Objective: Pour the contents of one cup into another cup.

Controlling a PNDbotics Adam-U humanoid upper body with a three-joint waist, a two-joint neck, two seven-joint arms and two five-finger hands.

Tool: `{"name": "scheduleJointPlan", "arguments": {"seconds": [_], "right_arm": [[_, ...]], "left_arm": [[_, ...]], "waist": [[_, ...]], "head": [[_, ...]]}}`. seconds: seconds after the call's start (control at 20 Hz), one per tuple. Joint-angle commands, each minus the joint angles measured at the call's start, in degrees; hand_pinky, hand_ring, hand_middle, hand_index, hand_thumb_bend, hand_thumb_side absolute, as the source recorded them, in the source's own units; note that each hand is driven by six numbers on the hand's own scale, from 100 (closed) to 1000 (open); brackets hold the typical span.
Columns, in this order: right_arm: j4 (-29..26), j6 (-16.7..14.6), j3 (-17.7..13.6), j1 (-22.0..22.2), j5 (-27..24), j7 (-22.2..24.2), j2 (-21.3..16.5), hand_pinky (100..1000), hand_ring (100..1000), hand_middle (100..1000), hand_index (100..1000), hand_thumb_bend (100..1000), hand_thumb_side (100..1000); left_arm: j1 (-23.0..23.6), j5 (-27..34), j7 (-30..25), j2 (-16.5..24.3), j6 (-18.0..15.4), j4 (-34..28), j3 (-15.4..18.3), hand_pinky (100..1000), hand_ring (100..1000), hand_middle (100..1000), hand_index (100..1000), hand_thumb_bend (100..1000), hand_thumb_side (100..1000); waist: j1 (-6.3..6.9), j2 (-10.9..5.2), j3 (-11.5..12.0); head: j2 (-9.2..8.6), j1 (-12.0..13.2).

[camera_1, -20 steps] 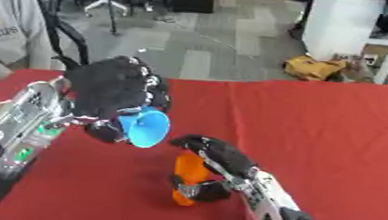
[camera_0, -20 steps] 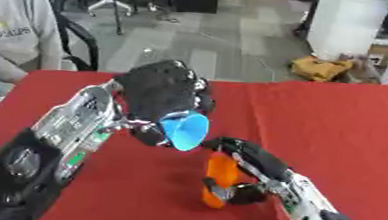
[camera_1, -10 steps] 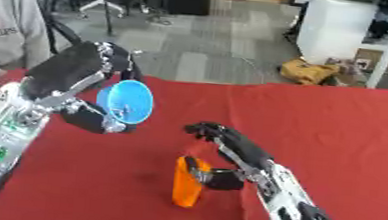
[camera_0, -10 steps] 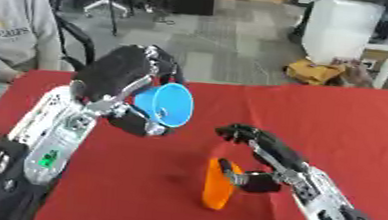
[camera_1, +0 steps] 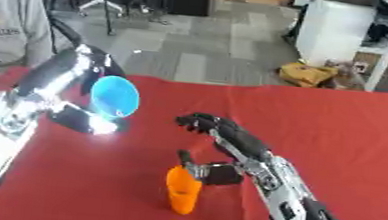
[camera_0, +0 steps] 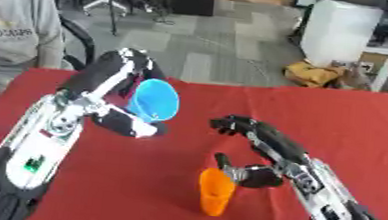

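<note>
From the left eye view we see the blue cup (camera_0: pixel 155 100) moved away to the left since a second ago, when it tipped right over the orange cup (camera_0: pixel 215 191). The left robot hand (camera_0: pixel 128 83) is curled round the blue cup, holding it on its side in the air, mouth facing us. The right robot hand (camera_0: pixel 258 148) has let go of the orange cup; its fingers are spread wide above it, thumb just beside the rim. In the right eye view we find the orange cup standing upright on the red tabletop (camera_1: pixel 337 124), near the front, with the blue cup well apart, up to its left.
</note>
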Motion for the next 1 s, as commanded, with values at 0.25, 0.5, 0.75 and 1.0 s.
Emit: {"name": "scheduleJointPlan", "arguments": {"seconds": [0.25,0.5,0.75,1.0], "right_arm": [[-8.4,-0.4,1.53,0.34,-5.39,5.02,-4.07,703,756,799,933,263,591],[-9.54,-0.3,1.75,1.52,-6.91,9.21,-5.01,700,752,794,925,295,606],[-9.53,-0.2,1.33,2.1,-7.51,9.84,-5.06,698,749,787,926,283,592],[-9.61,0.27,0.5,2.88,-8.02,9.13,-5.32,694,748,783,923,242,549]], "left_arm": [[-1.69,19.54,-0.78,0.95,-3.57,14.45,-1.24,392,418,413,673,604,100],[-1.83,17.81,1.22,0.24,-8.43,22.3,-0.67,462,525,505,731,799,100],[-1.16,9.77,8.0,0.18,-11.43,21.79,0.53,634,721,726,829,1000,100],[0.85,11.32,13.82,0.07,-11.7,16.97,2.33,661,737,751,843,1000,116]], "waist": [[-0.96,-0.89,-1.6],[-1.45,-0.7,-2.31],[-1.43,-0.65,-2.21],[-1.3,-0.63,-1.99]], "head": [[-0.75,1.37],[-1.09,1.89],[-1.11,1.94],[-1.14,1.83]]}}
